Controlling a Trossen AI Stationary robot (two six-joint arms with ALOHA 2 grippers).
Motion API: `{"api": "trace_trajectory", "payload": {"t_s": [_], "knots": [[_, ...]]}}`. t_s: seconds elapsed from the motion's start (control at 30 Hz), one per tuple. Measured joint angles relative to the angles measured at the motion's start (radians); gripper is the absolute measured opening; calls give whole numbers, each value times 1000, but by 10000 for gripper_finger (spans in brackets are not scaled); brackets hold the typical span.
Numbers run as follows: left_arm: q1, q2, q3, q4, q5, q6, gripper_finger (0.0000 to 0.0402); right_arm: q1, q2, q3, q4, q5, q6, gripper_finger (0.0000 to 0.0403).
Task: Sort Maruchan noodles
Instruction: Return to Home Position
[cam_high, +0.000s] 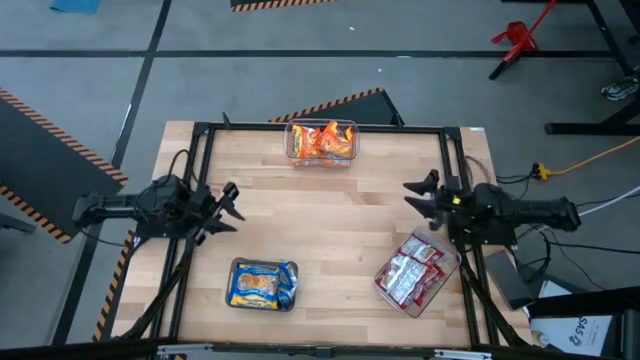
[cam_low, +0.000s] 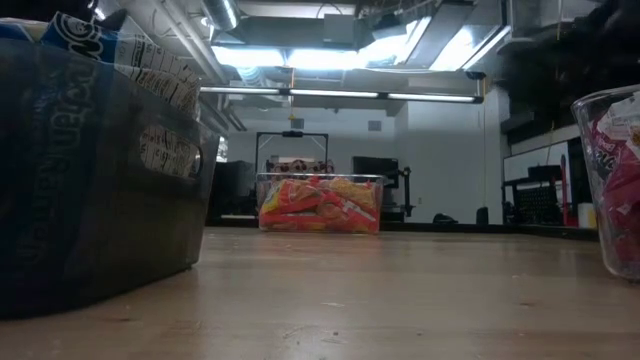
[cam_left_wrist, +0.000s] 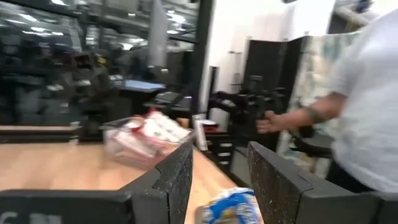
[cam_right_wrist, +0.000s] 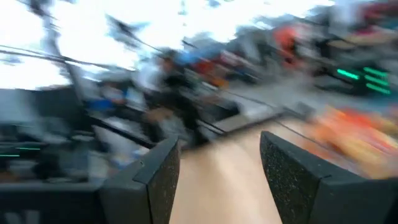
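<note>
The Maruchan noodles sit in three tubs: orange-red packets (cam_high: 322, 141) at the far edge, blue-and-yellow packets (cam_high: 263, 284) near the front left, red-and-white packets (cam_high: 410, 272) at the front right. My left gripper (cam_high: 230, 207) is open above the table's left side, holding nothing. In its wrist view the fingers frame the blue packets (cam_left_wrist: 229, 208), with the red-and-white tub (cam_left_wrist: 146, 140) beyond. My right gripper (cam_high: 420, 197) is open above the right side, just beyond the red-and-white tub, also empty. Its wrist view (cam_right_wrist: 214, 180) is blurred, with an orange smear (cam_right_wrist: 354, 137).
A black frame (cam_high: 320, 128) runs round the wooden table (cam_high: 330, 220). The middle of the tabletop is bare wood. A person in a white shirt (cam_left_wrist: 367, 112) stands beyond the table in the left wrist view. In the low view, the blue tub (cam_low: 95, 170) looms close on the left.
</note>
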Motion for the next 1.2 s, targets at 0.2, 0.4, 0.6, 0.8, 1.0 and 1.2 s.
{"api": "trace_trajectory", "payload": {"t_s": [0.2,0.4,0.6,0.8,1.0,1.2], "knots": [[116,-1,0,-14,273,-82,147,-31,-32,2,32,-276,24,207],[230,-1,0,-38,377,-80,147,-43,-32,0,-74,-197,68,207],[274,-1,0,-159,435,17,147,-43,-30,0,-153,-205,20,207],[277,0,0,-248,416,135,147,-43,-11,0,-158,-171,-34,207],[277,0,0,-249,431,138,147,-44,-10,0,-160,-159,-37,207],[277,0,0,-240,345,115,147,-44,-10,0,-161,-162,-37,207]]}}
